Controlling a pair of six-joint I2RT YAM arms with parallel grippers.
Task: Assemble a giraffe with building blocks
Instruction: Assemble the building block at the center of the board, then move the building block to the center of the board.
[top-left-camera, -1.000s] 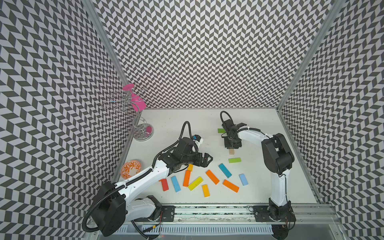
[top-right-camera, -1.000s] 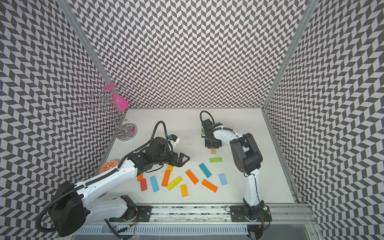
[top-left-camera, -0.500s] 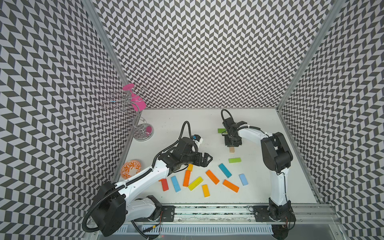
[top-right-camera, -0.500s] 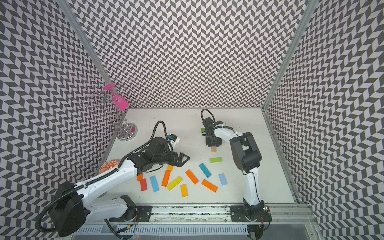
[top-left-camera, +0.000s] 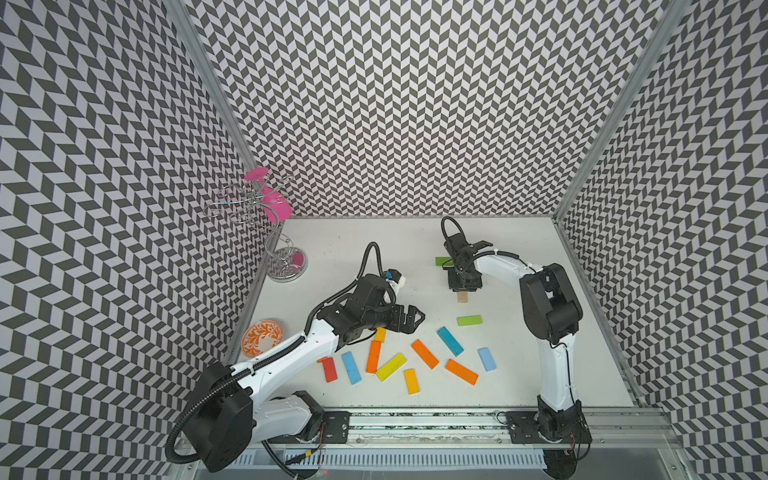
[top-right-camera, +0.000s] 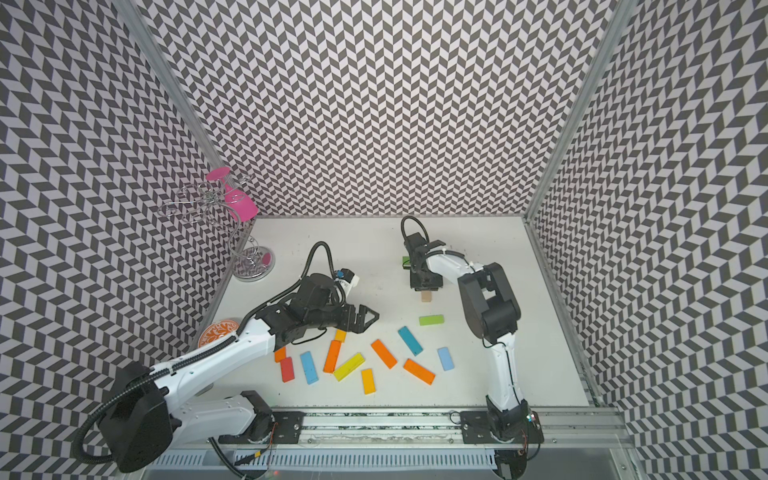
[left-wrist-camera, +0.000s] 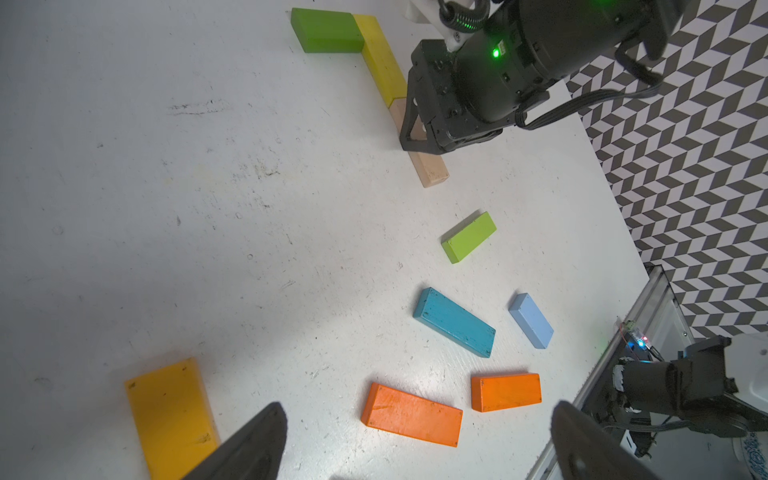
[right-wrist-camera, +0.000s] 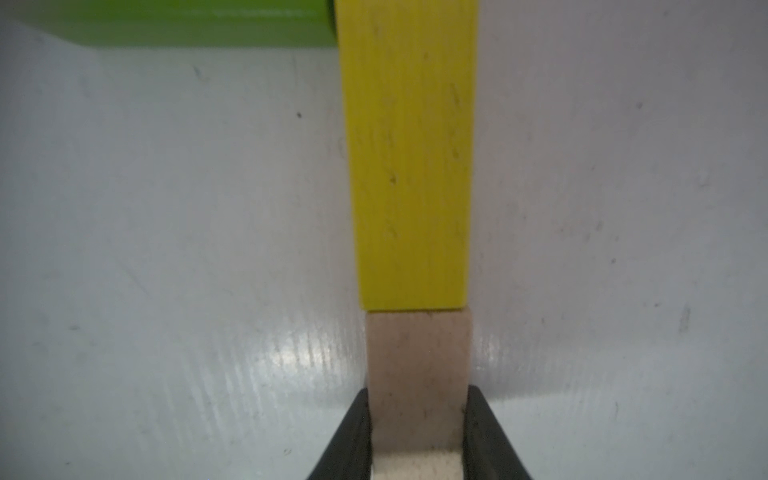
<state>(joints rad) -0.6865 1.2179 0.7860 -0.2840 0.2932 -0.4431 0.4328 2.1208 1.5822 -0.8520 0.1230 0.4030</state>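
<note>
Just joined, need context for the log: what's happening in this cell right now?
The right hand has its fingers against both sides of the tan block, set end to end with the yellow block; a green block meets the yellow one's far end sideways. The left hand hangs open over the loose blocks, holding nothing.

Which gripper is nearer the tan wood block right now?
Right. The right gripper flanks the tan block with its fingers; the left gripper hangs open near the loose coloured blocks, well apart from it.
</note>
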